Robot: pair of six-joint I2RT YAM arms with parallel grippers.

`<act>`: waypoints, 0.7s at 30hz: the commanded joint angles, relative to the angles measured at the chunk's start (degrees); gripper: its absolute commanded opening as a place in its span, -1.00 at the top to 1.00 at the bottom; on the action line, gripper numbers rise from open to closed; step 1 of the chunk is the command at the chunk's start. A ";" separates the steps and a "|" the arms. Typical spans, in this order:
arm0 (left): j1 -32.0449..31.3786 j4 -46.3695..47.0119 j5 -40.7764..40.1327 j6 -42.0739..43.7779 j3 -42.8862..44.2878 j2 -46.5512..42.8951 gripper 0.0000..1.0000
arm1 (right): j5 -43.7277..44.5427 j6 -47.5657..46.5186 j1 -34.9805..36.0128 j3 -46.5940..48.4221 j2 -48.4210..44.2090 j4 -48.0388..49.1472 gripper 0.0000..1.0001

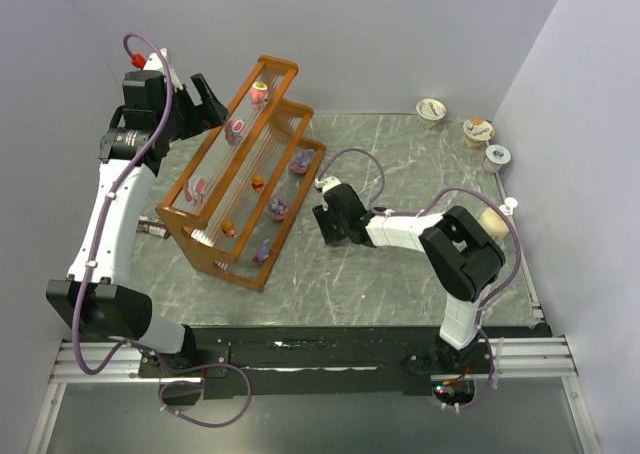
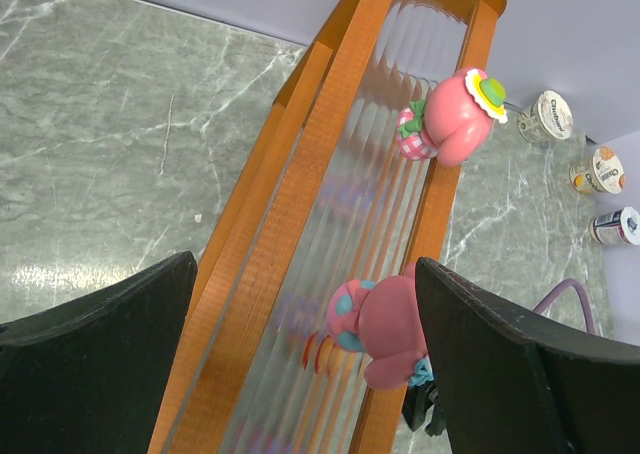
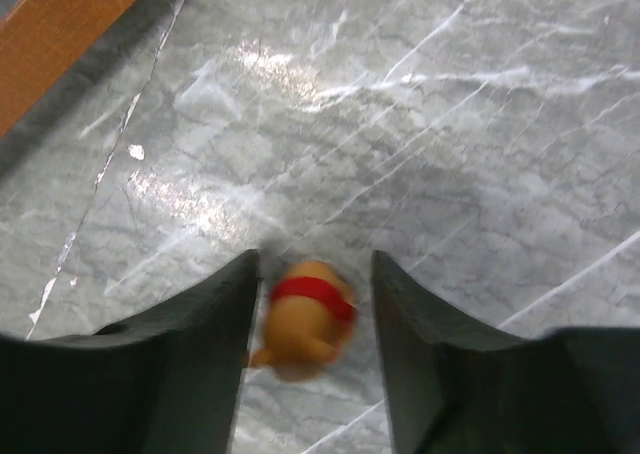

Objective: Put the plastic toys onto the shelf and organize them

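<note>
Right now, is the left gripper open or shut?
Open. On the left wrist camera the left gripper has its fingers wide apart over the shelf, with nothing clamped between them.

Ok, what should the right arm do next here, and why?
Probably close the right gripper on the orange toy. The toy sits between the open jaws with a small gap on each side, so it looks bracketed but not yet gripped.
</note>
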 commanded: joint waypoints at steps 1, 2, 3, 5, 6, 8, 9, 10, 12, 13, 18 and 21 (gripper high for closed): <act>0.05 -0.09 -0.50 0.66 2.11 -0.62 -0.93 | 0.40 -1.55 0.07 -1.11 -0.42 4.04 0.05; -0.04 -0.09 -0.59 0.66 2.11 -0.53 -0.93 | 0.67 -1.64 -0.02 -1.29 -1.03 3.78 0.09; 0.05 -0.09 -0.59 0.66 2.11 -0.53 -0.93 | 0.93 -1.73 -0.02 -1.37 -1.30 3.60 0.20; 0.05 -0.18 -0.59 0.75 2.11 -0.45 -0.93 | 1.19 -1.38 0.07 -1.20 -1.74 2.55 0.37; 0.05 -0.18 -0.59 0.67 2.19 -0.27 -0.93 | 1.72 -1.11 0.07 -0.76 -1.83 1.85 0.56; 0.05 -0.18 -0.68 0.66 2.28 -0.18 -0.93 | 2.34 -0.15 0.07 0.38 -1.83 0.26 0.78; 0.05 -0.18 -0.68 0.66 2.28 -0.18 -0.93 | 2.77 0.03 0.15 1.69 -1.92 -0.53 0.90; 0.05 -0.18 -0.68 0.66 2.28 -0.18 -0.93 | 3.13 0.38 0.07 2.40 -1.83 -2.01 0.94; 0.05 -0.18 -0.59 0.66 2.28 -0.09 -0.93 | 3.39 0.47 -0.02 4.85 -2.09 -4.21 0.99; 0.05 -0.26 -0.68 0.66 2.28 -0.09 -0.93 | 4.18 0.64 -0.02 5.82 -2.09 -5.10 1.00; 0.05 -0.44 -1.03 0.75 2.28 -0.09 -0.93 | 4.45 0.12 0.07 13.03 -3.67 -9.14 1.00; 0.05 -0.35 -1.30 0.84 2.19 -0.18 -0.93 | 4.01 -0.93 -0.11 16.89 -4.38 -10.46 1.00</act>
